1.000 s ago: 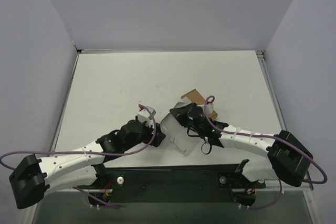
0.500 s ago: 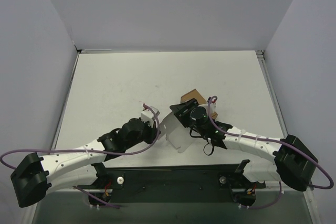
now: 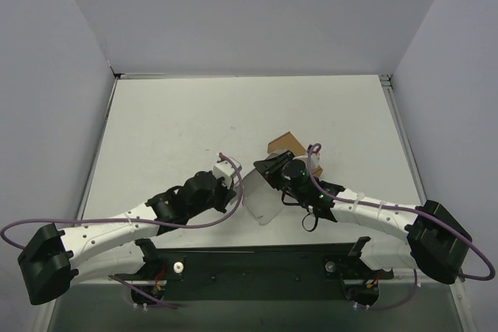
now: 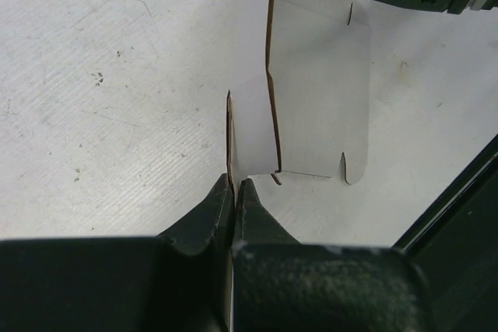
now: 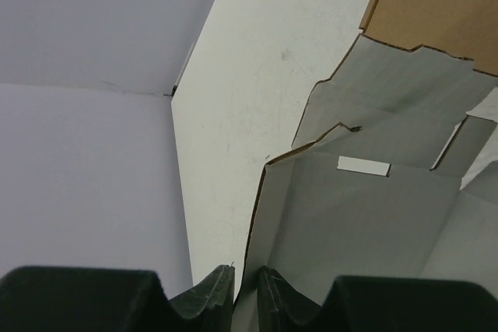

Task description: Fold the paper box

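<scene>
The paper box [image 3: 263, 204] is on the near part of the white worktop [image 3: 171, 130], between the two arms, and it is partly lifted up. The left claw [image 4: 235, 186] is closed tight on the thin edge of one flap, which stands upright between its fingers. The right claw [image 5: 245, 279] has its fingers only a little apart, and the edge of a grey card wall passes between them. Whether the pads really press it cannot be told. Just behind the paper box sits a small brown cardboard box [image 3: 284, 144].
</scene>
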`<action>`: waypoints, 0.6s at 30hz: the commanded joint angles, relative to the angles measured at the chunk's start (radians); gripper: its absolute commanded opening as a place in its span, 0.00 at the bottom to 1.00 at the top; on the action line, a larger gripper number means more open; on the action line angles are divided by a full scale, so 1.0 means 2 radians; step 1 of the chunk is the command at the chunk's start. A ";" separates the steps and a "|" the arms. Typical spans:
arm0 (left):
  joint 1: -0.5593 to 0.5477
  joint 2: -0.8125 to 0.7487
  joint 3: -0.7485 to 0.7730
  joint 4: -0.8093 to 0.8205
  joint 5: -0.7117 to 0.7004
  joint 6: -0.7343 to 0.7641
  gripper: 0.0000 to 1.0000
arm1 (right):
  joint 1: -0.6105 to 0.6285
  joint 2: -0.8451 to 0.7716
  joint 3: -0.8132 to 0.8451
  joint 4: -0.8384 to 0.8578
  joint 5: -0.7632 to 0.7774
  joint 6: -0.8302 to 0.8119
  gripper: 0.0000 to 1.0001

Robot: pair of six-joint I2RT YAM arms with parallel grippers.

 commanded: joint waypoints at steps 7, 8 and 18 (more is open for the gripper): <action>0.007 -0.003 0.010 0.009 0.013 0.012 0.00 | 0.004 0.007 -0.038 0.031 0.014 -0.025 0.00; 0.009 -0.002 0.011 0.010 0.015 0.012 0.00 | 0.004 0.013 -0.039 0.034 0.014 -0.027 0.00; 0.021 0.001 0.008 0.001 0.040 0.019 0.00 | 0.001 0.062 -0.100 0.174 0.014 -0.055 0.00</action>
